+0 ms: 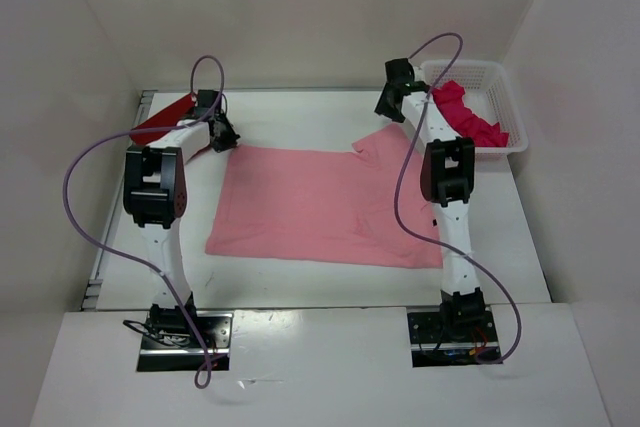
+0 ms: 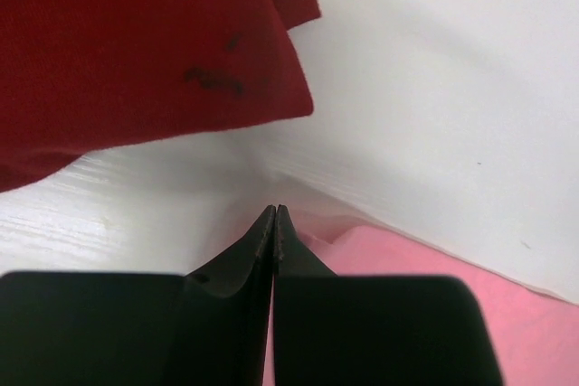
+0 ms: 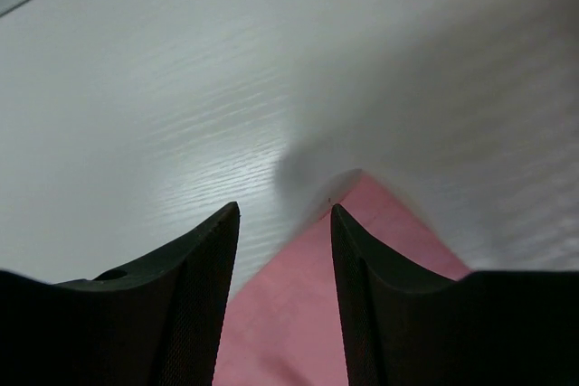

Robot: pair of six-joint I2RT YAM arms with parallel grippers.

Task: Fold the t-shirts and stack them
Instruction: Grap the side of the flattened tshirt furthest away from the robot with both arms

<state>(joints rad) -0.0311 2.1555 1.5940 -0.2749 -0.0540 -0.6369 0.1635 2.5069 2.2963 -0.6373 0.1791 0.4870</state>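
A pink shirt (image 1: 320, 202) lies spread flat, left of the white basket (image 1: 480, 72) and nearer the arms. A crimson shirt (image 1: 470, 117) is heaped inside the basket, and a dark red shirt (image 1: 160, 119) sits far to its left. The left gripper (image 2: 276, 214) is pinched tight at the pink shirt's far-left corner; I can't tell whether it has caught any cloth. The right gripper (image 3: 285, 214), just left of the basket, stands part open over the far-right corner.
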